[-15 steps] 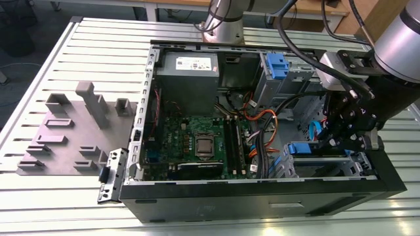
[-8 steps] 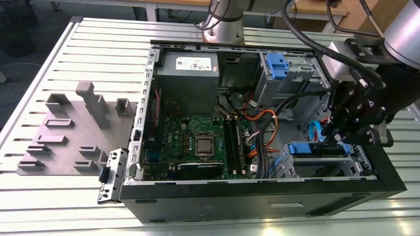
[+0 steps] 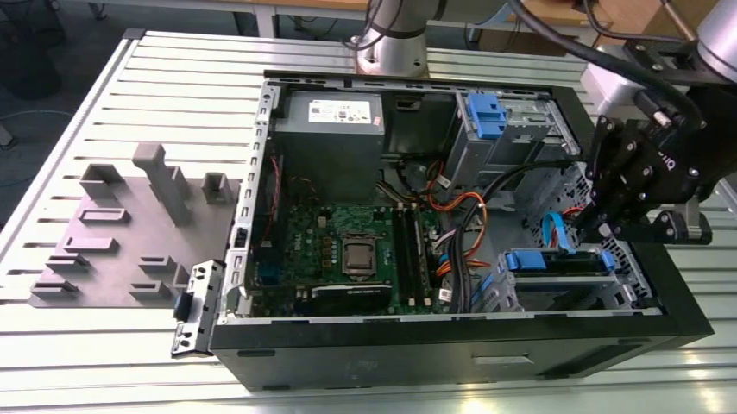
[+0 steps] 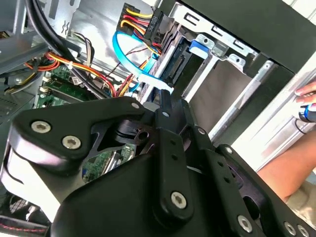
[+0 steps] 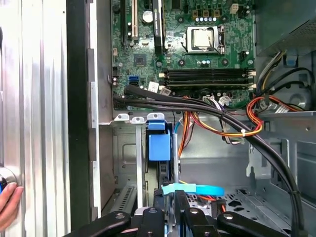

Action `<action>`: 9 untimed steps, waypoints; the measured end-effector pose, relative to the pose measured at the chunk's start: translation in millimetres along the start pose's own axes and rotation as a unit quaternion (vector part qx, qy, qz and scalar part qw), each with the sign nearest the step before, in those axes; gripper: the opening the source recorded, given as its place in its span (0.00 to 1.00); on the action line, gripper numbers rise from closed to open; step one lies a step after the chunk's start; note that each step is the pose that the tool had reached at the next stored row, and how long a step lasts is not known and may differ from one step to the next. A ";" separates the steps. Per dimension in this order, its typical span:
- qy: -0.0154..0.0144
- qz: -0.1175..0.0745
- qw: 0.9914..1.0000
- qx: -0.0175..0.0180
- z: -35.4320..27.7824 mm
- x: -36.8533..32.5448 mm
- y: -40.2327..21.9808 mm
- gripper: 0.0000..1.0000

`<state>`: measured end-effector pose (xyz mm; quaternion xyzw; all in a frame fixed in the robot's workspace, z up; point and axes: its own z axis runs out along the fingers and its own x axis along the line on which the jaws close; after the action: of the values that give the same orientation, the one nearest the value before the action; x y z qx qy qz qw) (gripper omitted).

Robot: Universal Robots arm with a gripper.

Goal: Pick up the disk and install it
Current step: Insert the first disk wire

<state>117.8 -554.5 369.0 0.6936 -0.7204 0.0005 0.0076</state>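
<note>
The claw (image 3: 613, 231) hangs inside the open computer case (image 3: 461, 345), at the exterior view's right. In both wrist views its two fingers (image 4: 165, 106) stand slightly apart, with nothing visible between them. The disk (image 5: 160, 148) sits edge-up in the drive bay (image 3: 564, 280) at the near right corner of the case, directly beyond the fingertips, its long axis running into the bay. A light-blue cable (image 5: 192, 189) crosses just in front of the fingertips. A person's hand (image 5: 9, 205) rests outside the case wall.
</note>
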 end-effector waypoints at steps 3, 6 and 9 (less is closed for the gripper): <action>0.000 0.000 1.000 0.000 -3.3 0.1 0.0 0.24; 0.000 0.000 1.000 0.000 -3.4 0.0 -0.2 0.24; 0.000 0.000 1.000 0.000 -3.3 0.0 -3.2 0.24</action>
<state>121.1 -554.5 372.3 0.6936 -0.7204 0.0005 0.0076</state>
